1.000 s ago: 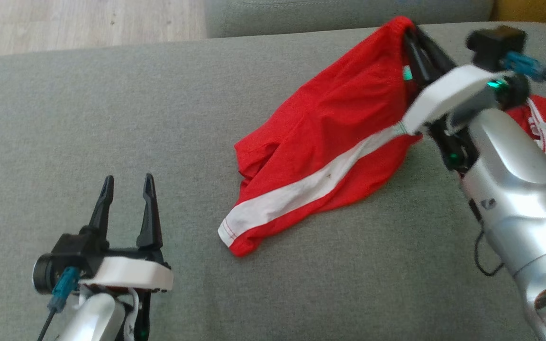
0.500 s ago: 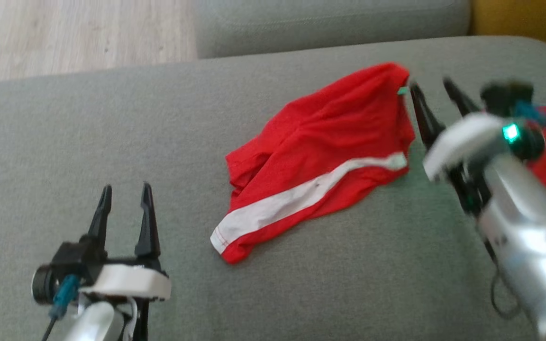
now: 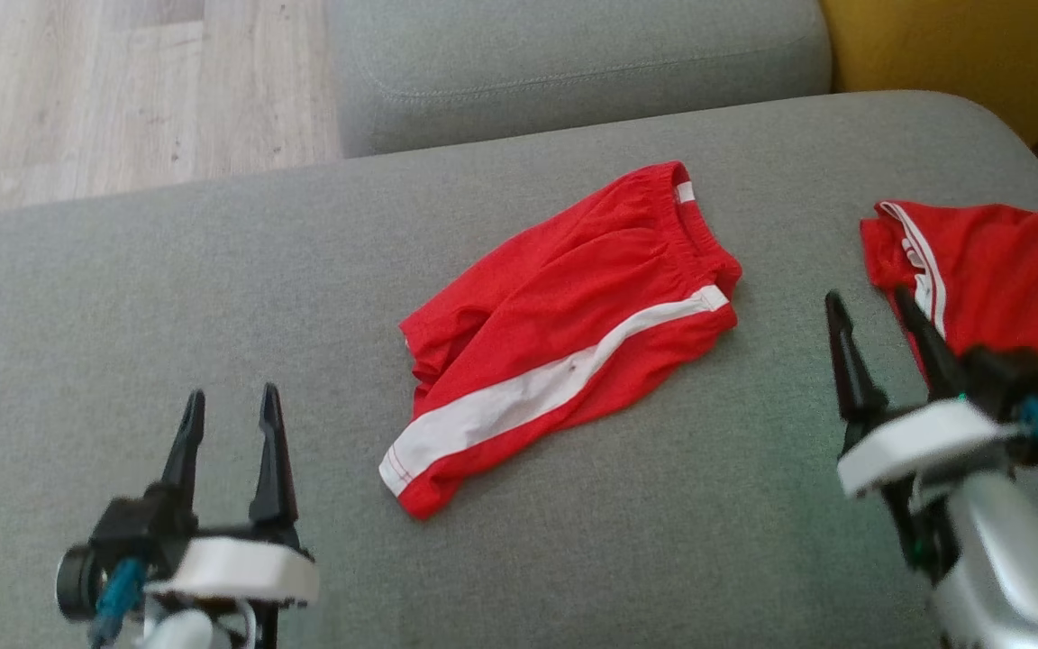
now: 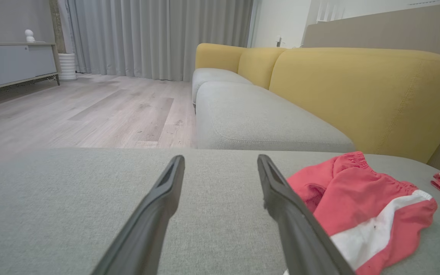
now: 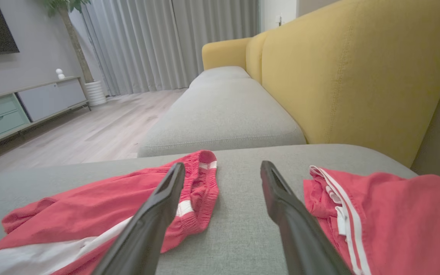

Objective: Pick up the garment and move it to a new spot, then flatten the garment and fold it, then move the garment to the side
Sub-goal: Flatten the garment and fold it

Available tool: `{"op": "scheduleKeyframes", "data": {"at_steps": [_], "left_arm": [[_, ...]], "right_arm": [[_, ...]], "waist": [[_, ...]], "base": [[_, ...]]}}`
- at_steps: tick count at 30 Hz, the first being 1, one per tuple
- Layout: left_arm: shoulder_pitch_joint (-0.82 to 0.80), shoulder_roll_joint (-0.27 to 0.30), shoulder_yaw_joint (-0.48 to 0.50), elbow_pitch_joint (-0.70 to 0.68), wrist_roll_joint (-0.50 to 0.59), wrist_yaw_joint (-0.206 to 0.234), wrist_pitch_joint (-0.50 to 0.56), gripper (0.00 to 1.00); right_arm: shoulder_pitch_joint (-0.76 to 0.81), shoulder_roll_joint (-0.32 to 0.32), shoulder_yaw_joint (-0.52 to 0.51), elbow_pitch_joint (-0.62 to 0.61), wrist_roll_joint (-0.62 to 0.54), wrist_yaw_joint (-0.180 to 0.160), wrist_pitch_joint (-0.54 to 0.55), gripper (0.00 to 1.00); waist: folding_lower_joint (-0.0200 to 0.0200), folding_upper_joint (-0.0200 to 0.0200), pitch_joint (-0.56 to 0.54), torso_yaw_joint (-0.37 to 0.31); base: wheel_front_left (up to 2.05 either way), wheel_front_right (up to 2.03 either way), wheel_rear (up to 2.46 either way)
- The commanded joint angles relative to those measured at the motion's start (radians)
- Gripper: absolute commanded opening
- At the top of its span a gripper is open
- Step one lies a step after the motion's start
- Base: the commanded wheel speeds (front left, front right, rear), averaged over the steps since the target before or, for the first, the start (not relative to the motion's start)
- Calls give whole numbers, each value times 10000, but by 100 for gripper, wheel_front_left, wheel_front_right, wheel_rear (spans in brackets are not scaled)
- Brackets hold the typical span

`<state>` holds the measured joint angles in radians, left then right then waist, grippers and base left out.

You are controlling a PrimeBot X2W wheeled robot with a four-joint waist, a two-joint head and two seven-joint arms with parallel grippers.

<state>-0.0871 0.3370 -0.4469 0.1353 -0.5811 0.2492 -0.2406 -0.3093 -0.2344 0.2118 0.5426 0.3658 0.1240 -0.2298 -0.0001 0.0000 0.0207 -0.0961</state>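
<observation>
Red shorts [image 3: 564,333] with a white side stripe lie released on the grey seat cushion [image 3: 122,297], near the middle of the head view, touched by neither gripper. Nearest, at 7 o'clock, the left gripper [image 3: 232,391] hovers over bare cushion with its fingers spread and nothing between them. At 4 o'clock the right gripper [image 3: 868,294] also has its fingers spread and empty, pointing into the gap between the shorts and a second red garment [image 3: 997,270] at 3 o'clock. The shorts lie at a slant, hem toward 7 o'clock and elastic waistband toward 1 o'clock, the near leg bunched and the cloth rumpled. Beyond them are another grey seat [image 3: 573,63] at 12 o'clock and a yellow backrest [image 3: 933,45] at 1 o'clock. The pick-up and move appear done; flattening, folding and moving aside all seem left. A second ago the right gripper was pinching the waistband and holding it raised. Now it has let go and drawn back, and the waistband has dropped onto the cushion. The left gripper has kept its pose, and the head camera has shifted too.
</observation>
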Motion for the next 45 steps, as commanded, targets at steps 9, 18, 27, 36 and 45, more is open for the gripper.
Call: {"op": "scheduleKeyframes", "data": {"at_steps": [9,18,27,36,45], "left_arm": [[322,213,653,-443,59,280,-173,100],[238,118,425,-468,140,250,-87,100],[-390,-1037,-962,481,-548,-826,1351,100],[-1561,-1841,-1176,3208,-713,-517,2154,100],[-2318,-2321,-1307,4501,-1076,-1118,2300,100]], "right_arm": [[2236,1055,-1050,-4242,-1960,67,1827,100],[2875,1296,-1337,-5623,-2146,67,2705,100],[2822,1376,-1242,-5794,-2099,67,2837,100],[2419,1457,-870,-5672,-2047,67,2711,100],[2217,1444,-803,-5539,-1969,67,2610,100]], "waist": [[1,0,-113,22],[1,0,6,150],[1,0,335,190],[1,0,824,-39],[1,0,1089,-188]], "base": [[0,0,0],[0,0,0],[0,0,0],[0,0,0],[0,0,0]]}}
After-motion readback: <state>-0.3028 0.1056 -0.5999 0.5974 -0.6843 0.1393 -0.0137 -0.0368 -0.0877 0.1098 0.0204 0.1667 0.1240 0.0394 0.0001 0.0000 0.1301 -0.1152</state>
